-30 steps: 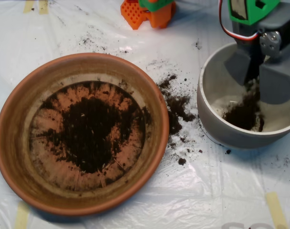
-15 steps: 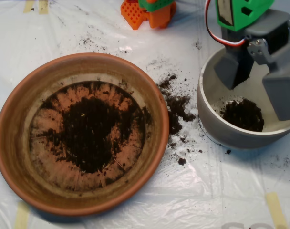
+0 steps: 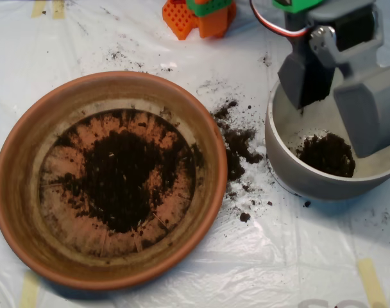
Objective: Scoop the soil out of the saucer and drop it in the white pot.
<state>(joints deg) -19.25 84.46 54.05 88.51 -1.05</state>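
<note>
The terracotta saucer [image 3: 28, 212] fills the left half of the overhead view, with dark soil [image 3: 121, 176] heaped in its middle. At the right stands the white pot [image 3: 281, 157], grey outside, holding a small clump of soil [image 3: 328, 154] on its pale floor. My grey scoop [image 3: 339, 96] hangs above the pot's far rim, open, its two shells spread apart with nothing between them. Its right shell covers part of the pot's right side.
Spilled soil [image 3: 237, 144] lies on the white plastic sheet between saucer and pot, with crumbs scattered around. An orange and green block [image 3: 201, 16] sits at the top edge. Yellow tape strips [image 3: 371, 279] mark the sheet near the corners.
The scoop opened over the pot and let its soil fall in. It then rose and shifted up and slightly left, staying open.
</note>
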